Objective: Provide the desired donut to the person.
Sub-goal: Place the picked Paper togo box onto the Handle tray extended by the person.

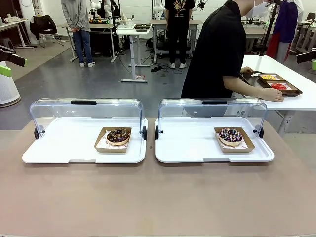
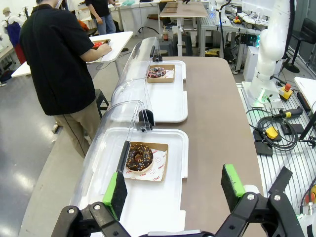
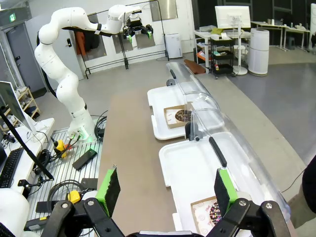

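Two donuts sit in cardboard trays on the white serving trays. The chocolate donut (image 1: 118,136) (image 2: 139,156) is on the left tray (image 1: 59,148). A donut with coloured sprinkles (image 1: 230,135) (image 3: 215,212) is on the right tray (image 1: 187,148). Both clear lids are swung open toward the far side. The person (image 1: 219,49) (image 2: 59,64) in the black top stands beyond the right tray, bent toward a side table. My left gripper (image 2: 174,185) hovers open high over the left tray. Above the right tray my right gripper (image 3: 166,189) is open too. Neither holds anything.
The side table (image 1: 301,98) at the far right carries brown food trays (image 1: 276,84) under the person's hands. Other people stand at tables farther back. Bare brown tabletop (image 1: 158,197) stretches in front of both trays. Cables and boxes lie beside the arm bases (image 2: 271,133).
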